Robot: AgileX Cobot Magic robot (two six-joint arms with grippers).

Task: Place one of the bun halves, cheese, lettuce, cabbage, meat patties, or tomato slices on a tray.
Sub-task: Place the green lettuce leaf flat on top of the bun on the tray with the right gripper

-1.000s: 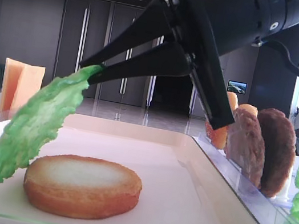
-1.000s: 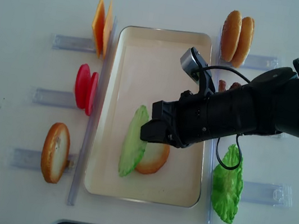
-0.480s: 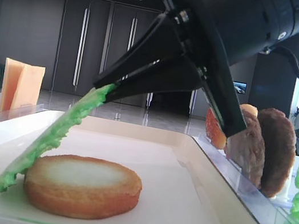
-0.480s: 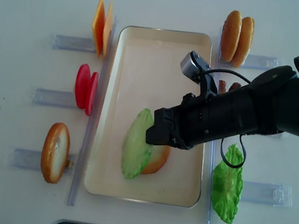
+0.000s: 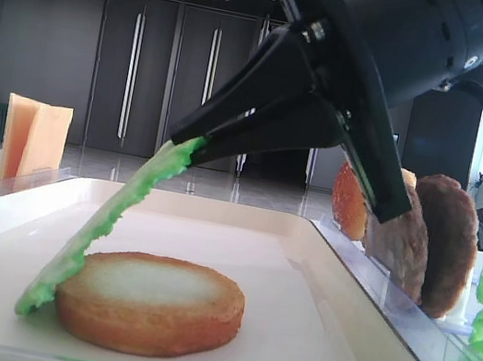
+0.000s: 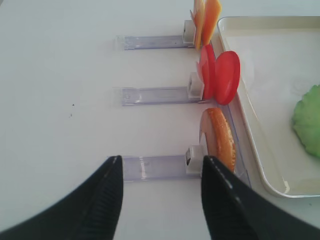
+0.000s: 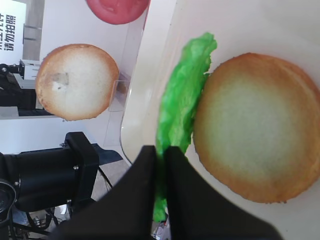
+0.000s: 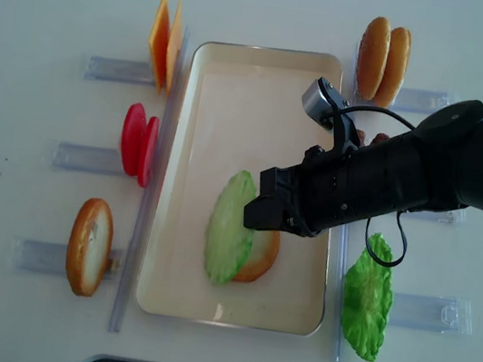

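My right gripper (image 8: 259, 213) is shut on the rim of a green lettuce (image 8: 228, 239) disc over the cream tray (image 8: 209, 93). The lettuce (image 5: 114, 214) slants down, its lower edge on the tray floor and its face against the left side of a toasted bun half (image 5: 149, 305) lying flat there. In the right wrist view the fingertips (image 7: 145, 160) pinch the lettuce (image 7: 182, 105) beside the bun half (image 7: 255, 125). My left gripper (image 6: 160, 170) hangs open over bare table, left of a racked bun half (image 6: 220, 137).
Clear racks left of the tray hold cheese (image 8: 163, 40), tomato slices (image 8: 137, 142) and a bun half (image 8: 89, 244). To the right stand two buns (image 8: 382, 58), meat patties (image 5: 428, 237) and another lettuce (image 8: 368, 298). The right arm hides most of the patties from above.
The right gripper has moved right and down, tipping the hanging lettuce until it rests on the tray against the bun half. The bun half has shifted slightly right.
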